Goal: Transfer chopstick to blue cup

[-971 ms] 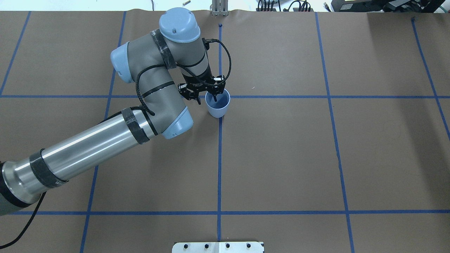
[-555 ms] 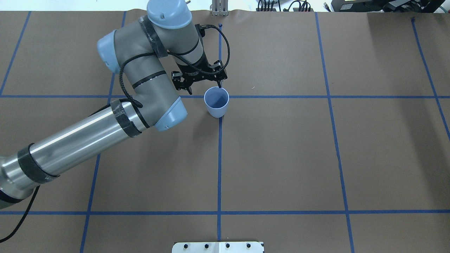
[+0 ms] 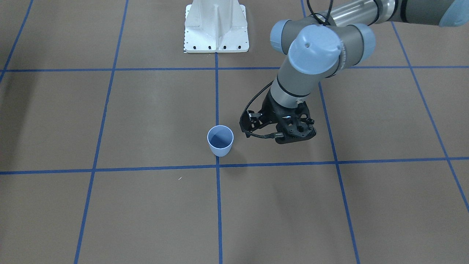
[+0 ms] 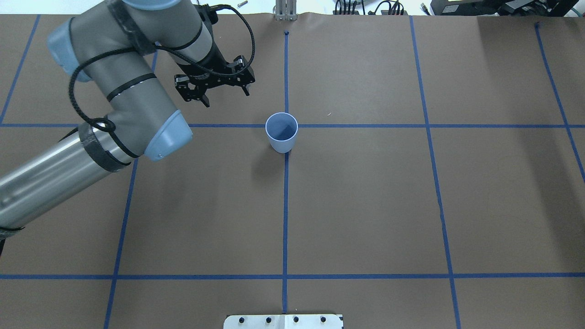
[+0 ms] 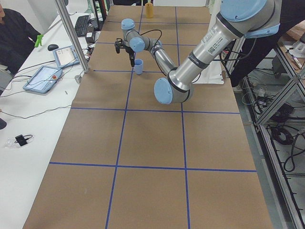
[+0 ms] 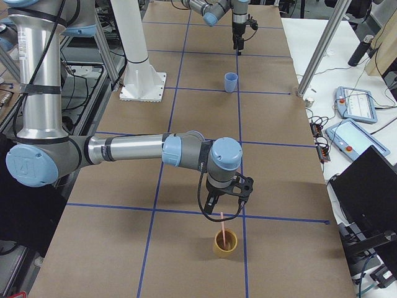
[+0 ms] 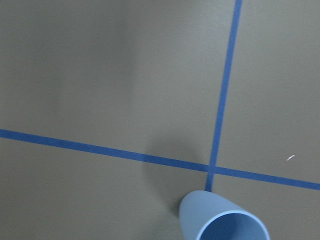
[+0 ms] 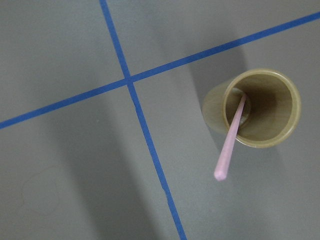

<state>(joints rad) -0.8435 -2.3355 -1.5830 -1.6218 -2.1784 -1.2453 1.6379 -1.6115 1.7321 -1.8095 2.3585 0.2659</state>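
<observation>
The pale-blue cup stands upright and empty at a crossing of blue tape lines; the left wrist view catches its rim at the bottom. My left gripper hovers open and empty, apart from the cup, on its far left in the overhead view. The pink chopstick leans in a yellow cup at the table's right end. My right gripper hangs just above that stick; it is open.
Brown paper with a blue tape grid covers the table. The white arm mount sits at the robot's side. A person and tablets are at a side bench beyond the table edge.
My left gripper has pulled away from the blue cup's rim, up and toward the far left. The cup stays where it was.
</observation>
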